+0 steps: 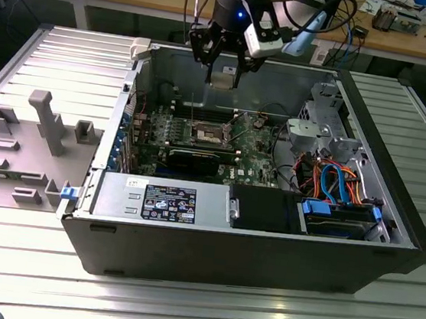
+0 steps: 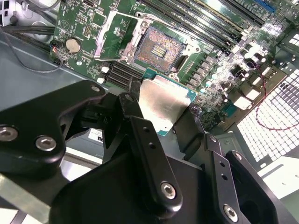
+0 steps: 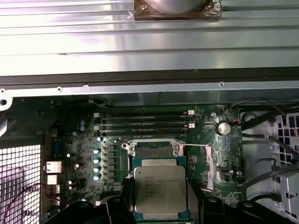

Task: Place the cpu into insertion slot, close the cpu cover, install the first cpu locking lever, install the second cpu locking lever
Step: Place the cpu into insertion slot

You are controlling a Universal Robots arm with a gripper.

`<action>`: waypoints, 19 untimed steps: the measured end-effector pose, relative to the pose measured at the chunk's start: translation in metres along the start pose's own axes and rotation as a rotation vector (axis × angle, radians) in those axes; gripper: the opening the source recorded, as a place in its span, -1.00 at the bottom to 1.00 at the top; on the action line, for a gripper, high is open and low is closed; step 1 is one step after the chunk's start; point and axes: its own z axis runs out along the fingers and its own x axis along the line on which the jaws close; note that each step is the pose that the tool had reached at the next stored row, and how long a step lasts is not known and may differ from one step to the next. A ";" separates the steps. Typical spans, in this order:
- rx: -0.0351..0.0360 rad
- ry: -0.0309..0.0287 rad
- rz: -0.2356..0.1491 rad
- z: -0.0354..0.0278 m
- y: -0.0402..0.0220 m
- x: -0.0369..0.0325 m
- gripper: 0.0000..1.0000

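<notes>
My gripper [image 1: 223, 71] hangs over the open computer case, shut on the cpu [image 1: 222, 80], a small flat square chip with a silver-grey top. In both wrist views the black fingers [image 2: 140, 135] clamp the cpu [image 2: 164, 99] by its two opposite edges. The insertion slot [image 2: 159, 48] lies bare below on the green board, apart from the chip. The cpu cover [image 2: 114, 35] stands tilted open beside it. In the first wrist view the cpu [image 3: 159, 186] hides most of the insertion slot [image 3: 154, 150], and the cpu cover [image 3: 209, 167] is raised to one side.
Long memory slots [image 3: 145, 125] run beside the socket. A black graphics card [image 1: 198, 158], the power supply [image 1: 162, 200] and a drive cage with cables [image 1: 331, 134] crowd the case. The case walls [image 1: 247, 63] ring the board. A grey fixture [image 1: 39, 128] sits on the exterior view's left.
</notes>
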 end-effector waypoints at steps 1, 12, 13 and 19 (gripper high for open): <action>0.0001 0.0000 0.000 0.0004 0.0000 0.0001 0.09; 0.0023 -0.0001 0.000 0.0025 -0.0002 0.0004 0.09; 0.0022 -0.0001 0.000 0.0025 -0.0002 0.0004 0.09; 0.0021 -0.0008 0.008 0.0027 -0.0003 0.0004 0.09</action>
